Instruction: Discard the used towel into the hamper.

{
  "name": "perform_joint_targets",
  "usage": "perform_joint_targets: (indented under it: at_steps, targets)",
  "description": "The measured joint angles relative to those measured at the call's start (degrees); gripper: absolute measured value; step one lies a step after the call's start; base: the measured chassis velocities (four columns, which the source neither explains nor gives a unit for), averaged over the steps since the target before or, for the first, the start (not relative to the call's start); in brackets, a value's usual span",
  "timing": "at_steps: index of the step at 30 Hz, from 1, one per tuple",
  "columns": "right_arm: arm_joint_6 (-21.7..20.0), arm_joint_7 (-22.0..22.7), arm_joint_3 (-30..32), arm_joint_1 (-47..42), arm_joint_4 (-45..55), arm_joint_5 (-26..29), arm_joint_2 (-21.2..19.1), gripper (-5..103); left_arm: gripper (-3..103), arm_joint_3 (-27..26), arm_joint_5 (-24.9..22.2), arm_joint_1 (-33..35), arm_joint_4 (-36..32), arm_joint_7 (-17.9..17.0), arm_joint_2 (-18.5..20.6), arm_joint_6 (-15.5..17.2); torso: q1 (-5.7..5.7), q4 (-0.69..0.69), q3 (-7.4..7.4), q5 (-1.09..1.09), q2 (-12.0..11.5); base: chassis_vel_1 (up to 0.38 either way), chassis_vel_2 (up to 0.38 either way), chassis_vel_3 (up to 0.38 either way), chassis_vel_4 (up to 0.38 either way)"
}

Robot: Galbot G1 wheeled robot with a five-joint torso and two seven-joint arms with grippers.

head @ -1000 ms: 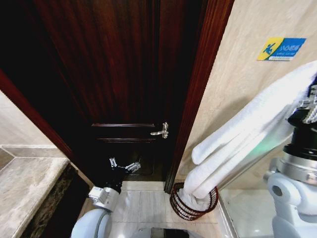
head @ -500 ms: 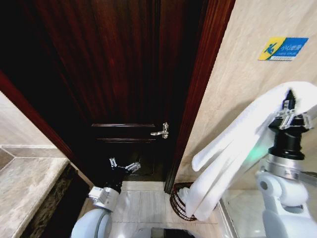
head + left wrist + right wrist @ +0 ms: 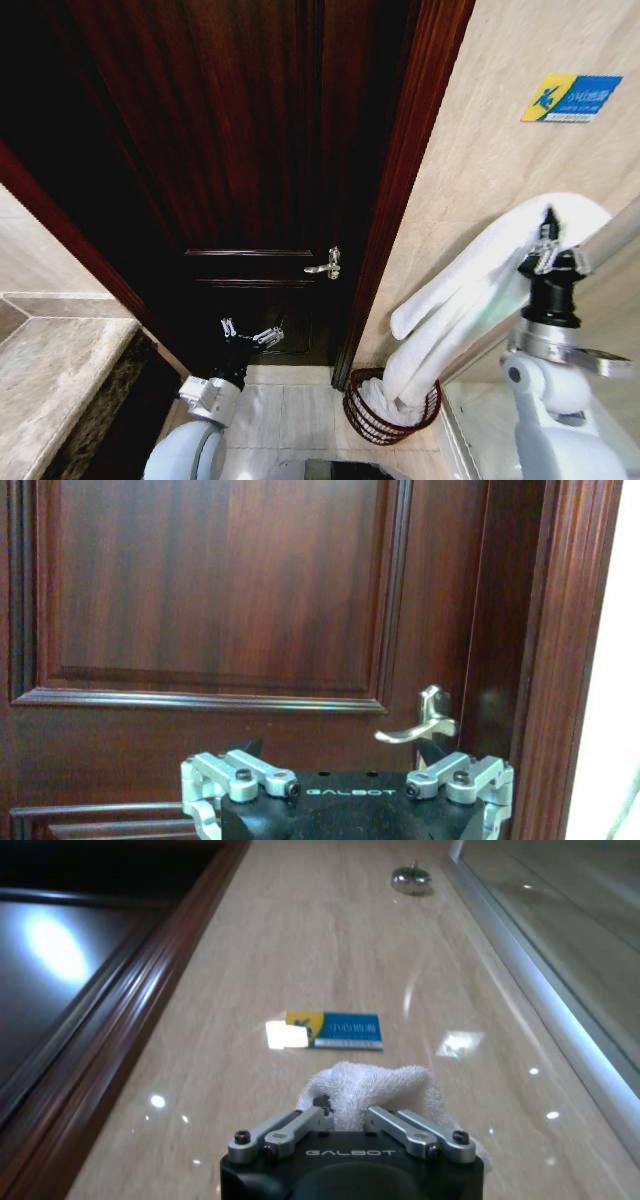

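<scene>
A long white towel (image 3: 455,295) hangs from my right gripper (image 3: 547,240), which is shut on its top fold beside the beige wall. Its lower end drops into the hamper (image 3: 362,418), a small round dark red-brown basket of open bars on the floor by the door frame. In the right wrist view the towel (image 3: 372,1081) bunches between the fingers of that gripper (image 3: 345,1114). My left gripper (image 3: 250,333) is held low in front of the door, well left of the hamper. The left wrist view shows it (image 3: 340,751) open with nothing in it.
A dark wood door (image 3: 250,150) with a metal handle (image 3: 325,265) stands ahead. A stone counter (image 3: 50,370) lies at the left. The tiled wall carries a blue and yellow sign (image 3: 570,97), and a glass panel edge (image 3: 480,420) runs along the right.
My right gripper has moved left and lower with the towel. The towel's lower end now sits down inside the hamper. The left arm has not moved.
</scene>
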Motion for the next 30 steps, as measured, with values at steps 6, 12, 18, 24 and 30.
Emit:
perform_joint_targets:
  at_steps: [6, 12, 18, 24, 30]
  targets:
    - [1.1, -1.3, -0.2, -0.3, -2.0, -0.5, 0.8, 5, 100, 0.0, 0.0, 0.0, 0.0, 0.0, 0.0, 0.0, 0.0, 0.0, 0.0, 0.0, 0.0, 0.0, 0.0, 0.0, 0.0]
    - [2.1, -2.5, -0.3, -1.6, -2.9, -0.3, 2.1, 5, 100, 0.0, 0.0, 0.0, 0.0, 0.0, 0.0, 0.0, 0.0, 0.0, 0.0, 0.0, 0.0, 0.0, 0.0, 0.0, 0.0]
    - [3.7, -3.9, -0.6, -1.8, -5.8, 0.1, 2.0, 5, 100, 0.0, 0.0, 0.0, 0.0, 0.0, 0.0, 0.0, 0.0, 0.0, 0.0, 0.0, 0.0, 0.0, 0.0, 0.0, 0.0]
    - [5.2, -4.3, -1.2, -2.6, -8.7, -0.1, 3.0, 5, 100, 0.0, 0.0, 0.0, 0.0, 0.0, 0.0, 0.0, 0.0, 0.0, 0.0, 0.0, 0.0, 0.0, 0.0, 0.0, 0.0]
    - [5.8, -4.6, -1.7, -3.2, -10.0, -0.2, 3.8, 5, 100, 0.0, 0.0, 0.0, 0.0, 0.0, 0.0, 0.0, 0.0, 0.0, 0.0, 0.0, 0.0, 0.0, 0.0, 0.0, 0.0]
